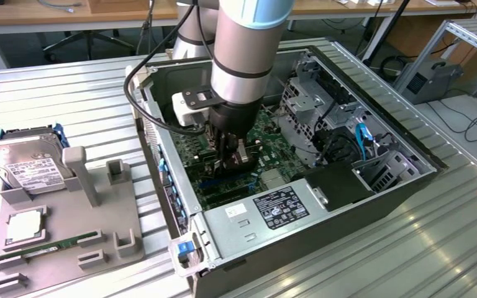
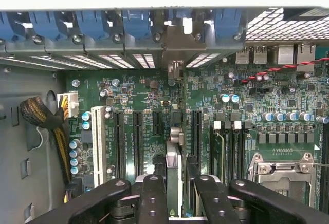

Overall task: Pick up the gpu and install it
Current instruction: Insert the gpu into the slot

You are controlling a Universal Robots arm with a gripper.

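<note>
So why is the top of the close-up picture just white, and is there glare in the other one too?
In the wrist view the strip above the case edge is blown out to plain white, while the motherboard below is evenly lit. In the exterior view the ribbed metal table throws bright glare, and the case interior sits in shadow under the arm.

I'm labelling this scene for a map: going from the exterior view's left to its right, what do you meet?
Hard drive in its blue caddy → grey parts holder → open computer case with the gripper down over the motherboard, holding the gpu → drive cage → blue cable.
</note>
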